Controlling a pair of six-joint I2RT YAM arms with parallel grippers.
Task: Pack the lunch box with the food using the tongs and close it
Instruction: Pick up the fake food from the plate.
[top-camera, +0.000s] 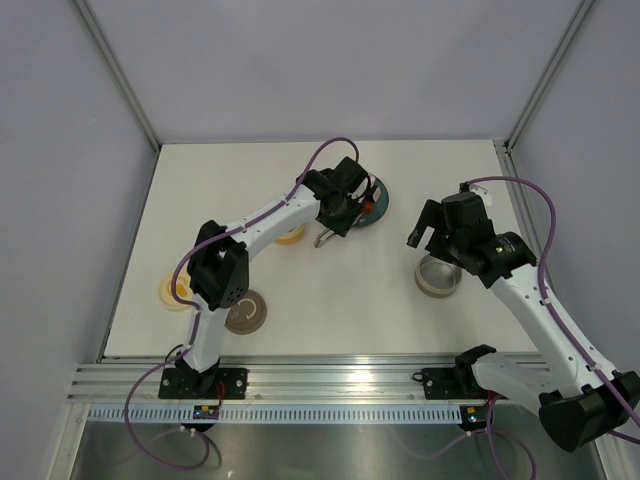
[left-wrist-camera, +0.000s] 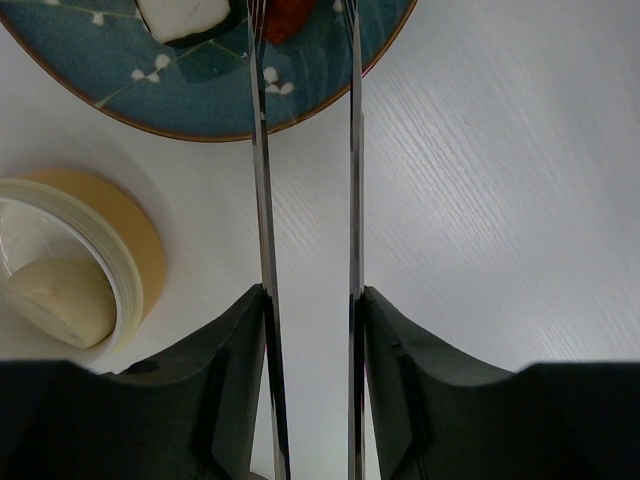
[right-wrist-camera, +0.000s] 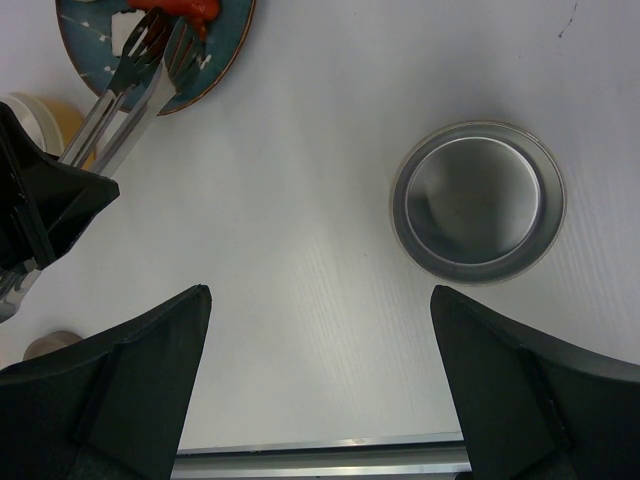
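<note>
Gripping tongs (left-wrist-camera: 262, 200), tips seemingly at sausage (left-wrist-camera: 290, 15)

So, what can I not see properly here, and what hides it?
Top view: the left gripper covers part of the plate, partly hiding what lies on it.
Left wrist view: the top edge cuts off the tips of the tongs.
Right wrist view: the top edge cuts the sausage; whether the tongs hold it is unclear.

Top view: plate (top-camera: 378, 205) upper centre on the counter (top-camera: 340, 290), tin (top-camera: 438, 277) right of centre, disc (top-camera: 245, 312) lower left. My left pincer (left-wrist-camera: 312, 300) has the tongs (left-wrist-camera: 260, 180), tips over the plate beside a sausage (left-wrist-camera: 285, 15); bun (left-wrist-camera: 60, 300) in its container (left-wrist-camera: 140, 250), lower left.
</note>
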